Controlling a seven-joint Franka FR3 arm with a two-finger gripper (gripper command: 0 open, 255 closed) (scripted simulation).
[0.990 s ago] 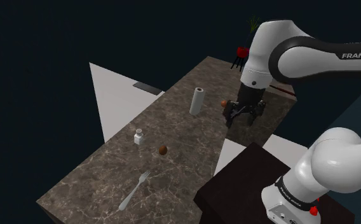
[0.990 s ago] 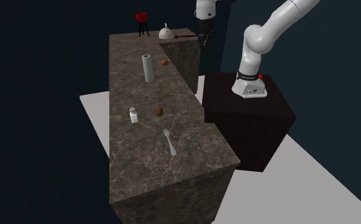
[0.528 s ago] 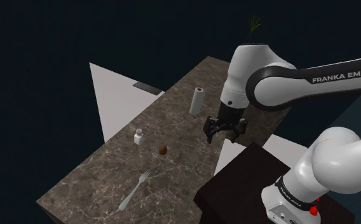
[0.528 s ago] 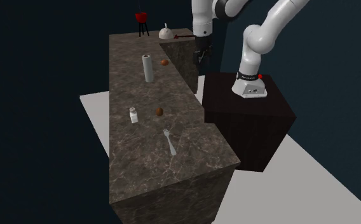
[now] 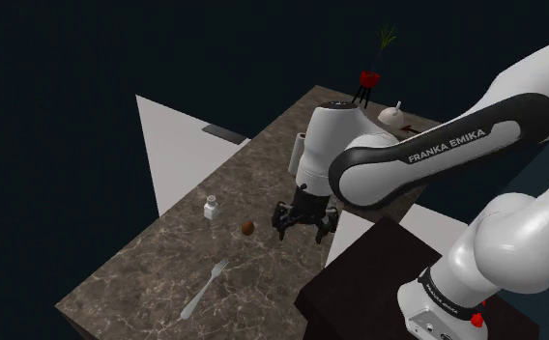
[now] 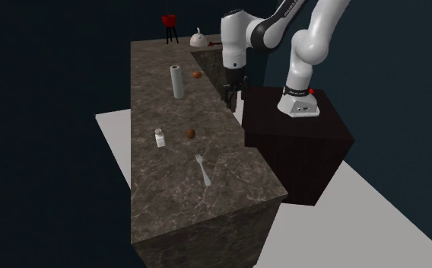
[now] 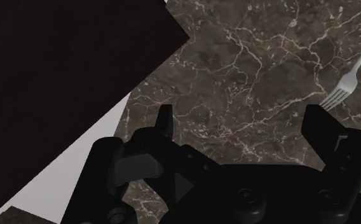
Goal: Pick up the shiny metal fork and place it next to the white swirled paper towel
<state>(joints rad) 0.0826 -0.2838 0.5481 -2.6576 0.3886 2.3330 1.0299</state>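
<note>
Finds the tool (image 5: 304,220) released, fingers spread wide and clasping nothing, hovering over the bench (image 5: 147,261) by its right edge. Finds the fork (image 5: 204,288) lying flat toward the near end, well apart from the upright paper towel (image 5: 295,155) farther along.

Risks skidding the thin, flat handle across the stone, or closing on nothing, if brought down with fingers not squared across it. Risks clipping the brown ball (image 5: 248,228), between fork and roll, on a low carry.

Points tines toward the far end, handle toward the near edge. Runs long axis roughly along the bench's length.
</note>
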